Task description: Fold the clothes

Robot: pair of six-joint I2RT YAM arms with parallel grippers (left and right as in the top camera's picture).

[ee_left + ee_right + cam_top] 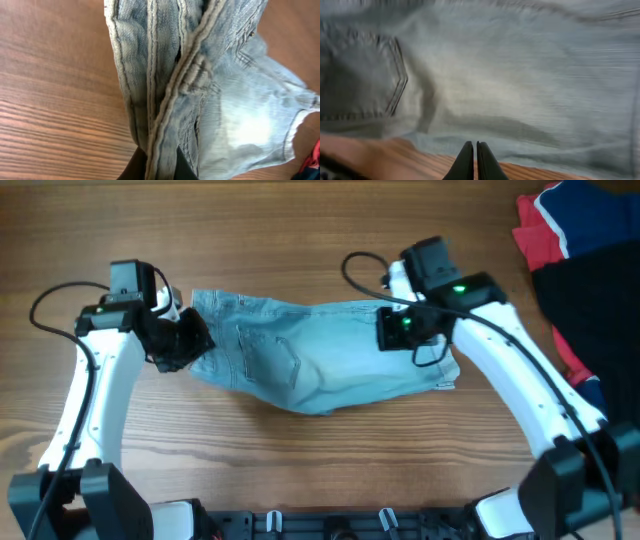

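The pale light-blue jeans lie bunched across the middle of the table. My left gripper is at their left end and is shut on a thick seamed fold of the denim; in the left wrist view the jeans run up from between the dark fingers. My right gripper is over the right part of the jeans. In the right wrist view its fingers are pressed together with nothing between them, above the jeans with a stitched back pocket at left.
A pile of red, navy and black garments lies at the table's far right, close to my right arm. A corner of it shows in the left wrist view. Bare wood table surrounds the jeans.
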